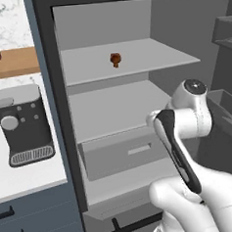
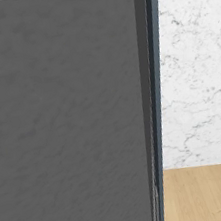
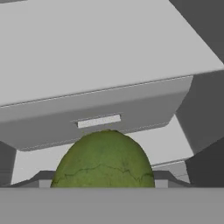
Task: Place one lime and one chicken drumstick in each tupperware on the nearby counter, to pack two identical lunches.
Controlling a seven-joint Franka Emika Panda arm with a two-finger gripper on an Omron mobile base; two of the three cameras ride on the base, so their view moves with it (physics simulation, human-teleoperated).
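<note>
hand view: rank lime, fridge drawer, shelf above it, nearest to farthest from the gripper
1. lime: between the jaws of the gripper, at the view's bottom.
2. drawer: just beyond the lime, its front with a pale handle.
3. shelf: over the drawer, reaching farther back.

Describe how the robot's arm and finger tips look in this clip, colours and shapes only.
The arm is glossy white, built of rounded tubular segments, with a long black strip running down one link and a grey round cap with a dark ring on the topmost joint. In the hand view, the small finger tips look grey, flat-topped and angular. No cables are visible.
</note>
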